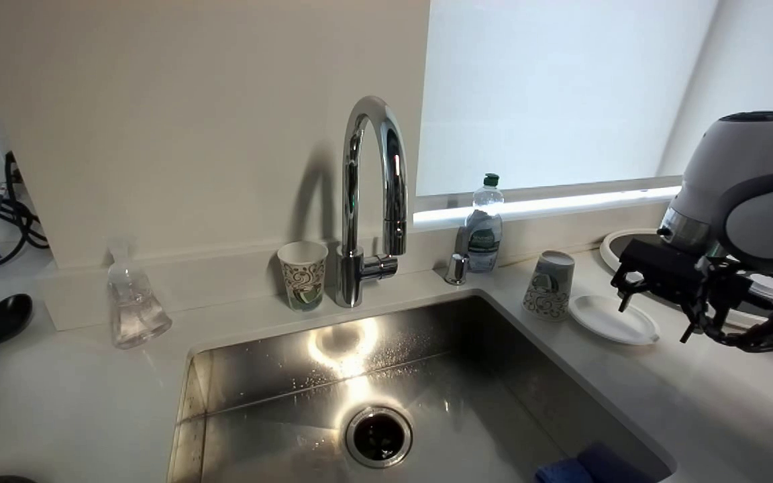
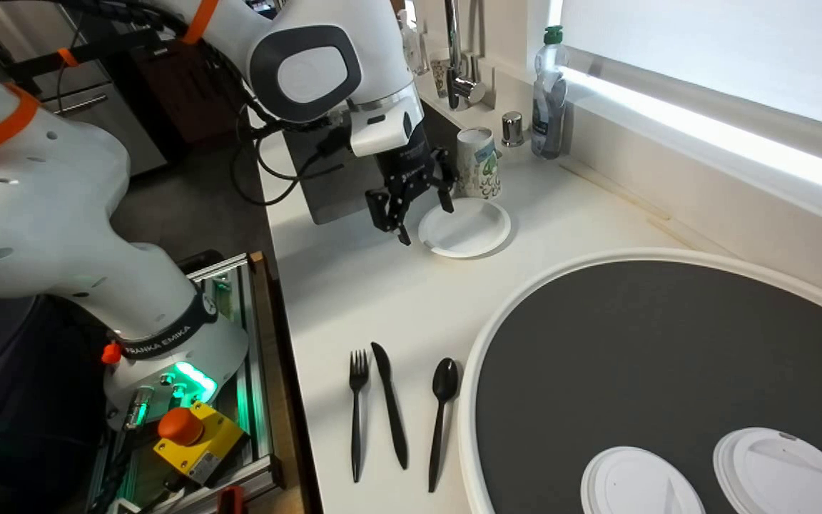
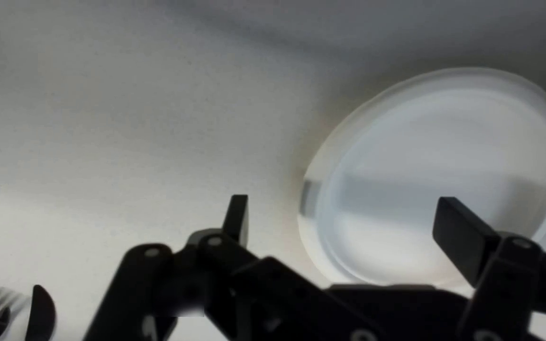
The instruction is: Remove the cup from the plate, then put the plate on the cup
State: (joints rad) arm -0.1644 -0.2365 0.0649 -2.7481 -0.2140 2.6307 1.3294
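Note:
The cup (image 1: 549, 287) is a paper cup with a swirl print, standing upside down on the counter. It also shows in an exterior view (image 2: 479, 164), and a sliver of it at the right edge of the wrist view. The plate (image 1: 613, 320) is a small white round one lying flat on the counter right beside the cup; whether they touch I cannot tell. The plate also shows in an exterior view (image 2: 465, 227) and the wrist view (image 3: 448, 151). My gripper (image 2: 427, 220) is open and empty, above the counter by the plate. In the wrist view its fingers (image 3: 341, 213) straddle the plate's near rim.
The sink (image 1: 527, 376) lies beside the cup. A soap bottle (image 1: 484, 231) stands behind. Another patterned cup (image 1: 303, 276) stands by the faucet (image 1: 351, 268). A fork (image 2: 357, 400), knife (image 2: 391, 407), spoon (image 2: 443, 400) and large round tray (image 2: 468, 428) with white plates (image 2: 785, 475) are nearby.

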